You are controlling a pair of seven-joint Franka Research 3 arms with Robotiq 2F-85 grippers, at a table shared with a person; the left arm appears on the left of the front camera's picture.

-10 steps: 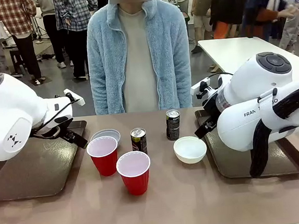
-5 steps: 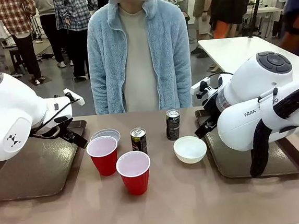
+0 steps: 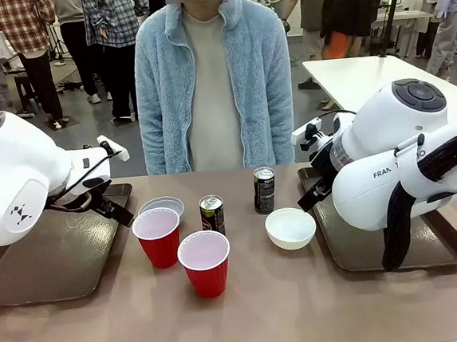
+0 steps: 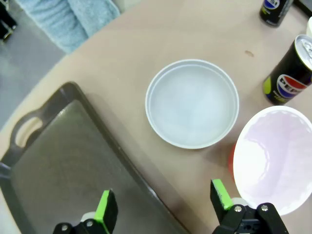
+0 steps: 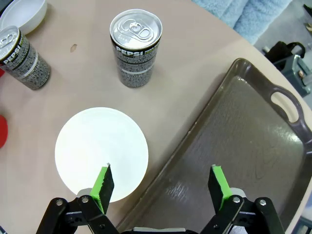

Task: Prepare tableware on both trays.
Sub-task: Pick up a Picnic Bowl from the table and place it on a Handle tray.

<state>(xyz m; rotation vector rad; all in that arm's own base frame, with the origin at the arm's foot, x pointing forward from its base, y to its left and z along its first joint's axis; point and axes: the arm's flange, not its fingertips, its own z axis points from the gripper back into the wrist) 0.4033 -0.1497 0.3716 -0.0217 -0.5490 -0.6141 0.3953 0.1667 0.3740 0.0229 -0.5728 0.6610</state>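
Hovering with its jaws spread wide and holding nothing, the left gripper (image 4: 163, 200) hangs over the inner edge of the left tray. The right gripper (image 5: 160, 181), just as wide and unloaded, is above the inner edge of the right tray. On the tan table (image 3: 289, 310), take the nearer red plastic cup (image 3: 204, 261) as the marker. The second red plastic cup (image 3: 157, 236) stands just to its left, and the pale-grey bowl lies beyond that. One slim black can (image 3: 211, 214) stands right behind the marker, the other black can (image 3: 264, 189) farther back to its right. The white bowl sits to its right. The left dark brown glossy tray (image 3: 61, 266) and the right matching tray (image 3: 355, 248) flank it, well apart.

Bright even light, sharp, trays glossy
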